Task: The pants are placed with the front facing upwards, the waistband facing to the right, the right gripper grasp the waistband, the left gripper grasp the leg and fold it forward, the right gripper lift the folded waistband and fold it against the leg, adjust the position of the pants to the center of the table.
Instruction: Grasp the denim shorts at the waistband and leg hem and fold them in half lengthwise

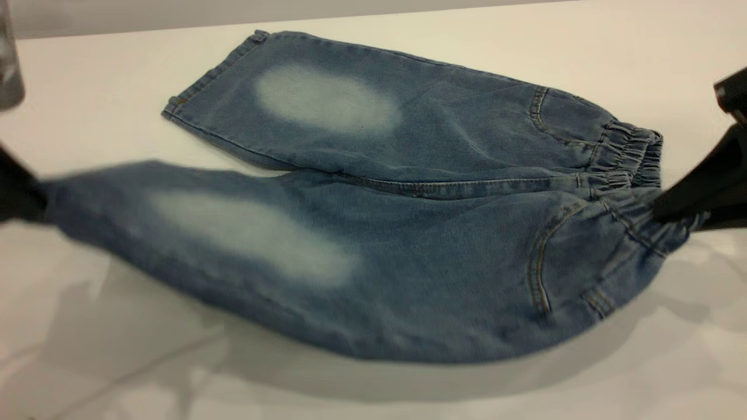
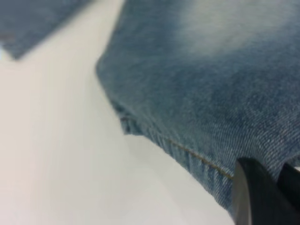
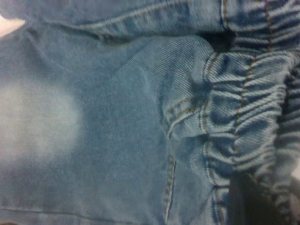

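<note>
Pants: small blue denim pants (image 1: 408,245), near half raised for folding
Right gripper: black claw (image 1: 680,210) clenched on ruched waistband (image 1: 627,157)
Left gripper: black claw (image 1: 20,195) clamped on leg hem (blurred)

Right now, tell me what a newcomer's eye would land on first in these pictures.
First, the pants, blue denim with pale knee patches, spread front up across the white table. The nearer leg hangs lifted off the table: the left gripper holds its hem at the exterior view's left edge, and the right gripper pinches the waistband at the right edge. The farther leg lies flat.
</note>
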